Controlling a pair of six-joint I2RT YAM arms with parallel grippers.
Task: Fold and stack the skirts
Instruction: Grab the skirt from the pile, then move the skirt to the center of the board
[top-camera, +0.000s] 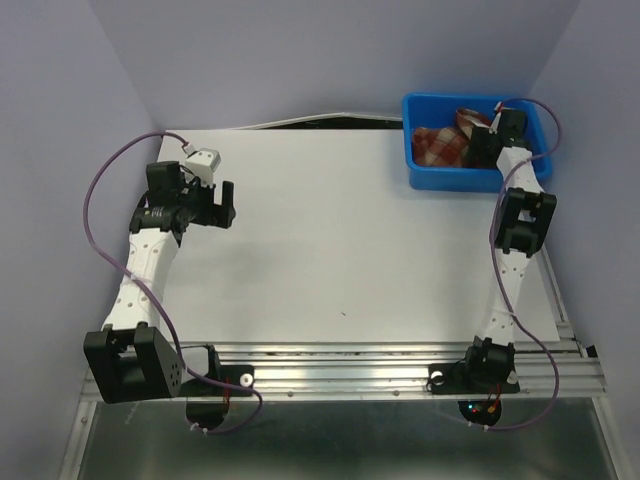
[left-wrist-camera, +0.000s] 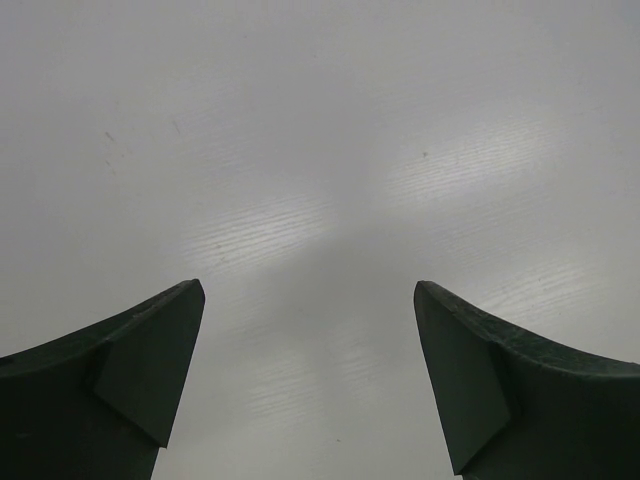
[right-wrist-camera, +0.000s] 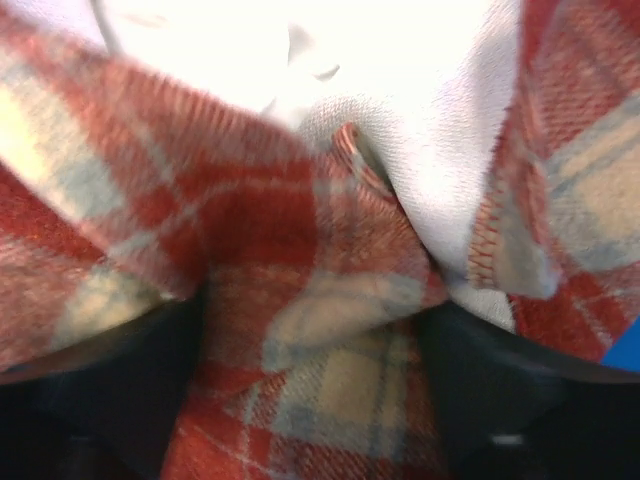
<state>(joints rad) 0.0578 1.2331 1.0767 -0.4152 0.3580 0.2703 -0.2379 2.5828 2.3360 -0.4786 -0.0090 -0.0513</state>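
The red, dark-red and cream plaid skirts (top-camera: 440, 145) lie crumpled in the blue bin (top-camera: 470, 181) at the back right. My right gripper (top-camera: 478, 135) reaches down into the bin. In the right wrist view the plaid cloth (right-wrist-camera: 250, 220) and its white lining (right-wrist-camera: 440, 180) fill the frame. My right gripper (right-wrist-camera: 315, 330) has its jaws wide apart with a fold of plaid cloth bunched between them. My left gripper (top-camera: 225, 205) hovers over the bare table at the left; in the left wrist view it (left-wrist-camera: 308, 300) is open and empty.
The white table (top-camera: 330, 250) spans the middle. The bin stands against the back right corner by the lilac walls. A metal rail (top-camera: 350, 365) runs along the near edge by the arm bases. Purple cables loop beside each arm.
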